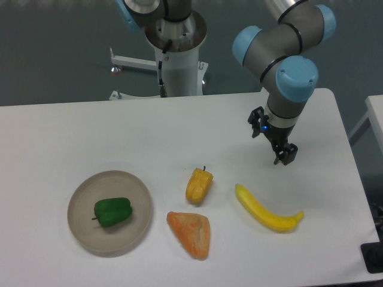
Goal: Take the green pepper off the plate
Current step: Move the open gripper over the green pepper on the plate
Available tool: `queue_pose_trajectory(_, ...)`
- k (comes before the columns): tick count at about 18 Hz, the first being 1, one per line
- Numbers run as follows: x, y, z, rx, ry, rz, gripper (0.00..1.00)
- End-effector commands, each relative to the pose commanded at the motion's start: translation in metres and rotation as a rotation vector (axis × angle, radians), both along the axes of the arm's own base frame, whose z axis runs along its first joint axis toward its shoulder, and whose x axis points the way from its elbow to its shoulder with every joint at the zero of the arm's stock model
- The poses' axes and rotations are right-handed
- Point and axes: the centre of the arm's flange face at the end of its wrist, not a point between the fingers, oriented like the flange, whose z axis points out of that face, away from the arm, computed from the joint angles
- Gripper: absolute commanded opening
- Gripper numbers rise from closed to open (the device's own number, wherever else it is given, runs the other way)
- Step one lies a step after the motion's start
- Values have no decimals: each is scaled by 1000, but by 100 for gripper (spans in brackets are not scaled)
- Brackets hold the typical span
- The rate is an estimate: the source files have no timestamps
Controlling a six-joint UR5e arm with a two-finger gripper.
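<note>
The green pepper (112,211) lies on its side in the middle of the round beige-grey plate (81,230) at the front left of the white table. Its short stem points left. My gripper (282,156) hangs over the right part of the table, far to the right of the plate and above the banana. It holds nothing. Its fingers are small and dark, and I cannot make out whether they are open or shut.
A yellow-orange pepper (198,185) stands near the table's middle. An orange bread-like wedge (191,233) lies in front of it. A yellow banana (266,209) lies to the right, below the gripper. The arm's base (178,60) stands at the back edge.
</note>
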Motion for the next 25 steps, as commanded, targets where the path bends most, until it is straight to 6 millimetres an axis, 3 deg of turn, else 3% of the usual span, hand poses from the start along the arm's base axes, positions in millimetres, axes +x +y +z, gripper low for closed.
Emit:
queue_pose_trajectory(5,1,1,1,2,0,12,100)
queue_pose_trajectory(8,13,7,7,52,-34,7,100)
queue_pose_trajectory(13,104,72,37,102,-19,116,100)
queue_pose_trajectory(15,130,97,45,121,-13,126,100)
queue_pose_trajectory(18,182,126,35,117,-26,113,100)
queue_pose_trajectory(21,219,145,15,103,-45,66,100)
queue_pose_trajectory(23,243,158,-5,81,-74,77,100)
queue_pose_trajectory(25,253,168,-15,97,-101,88,100)
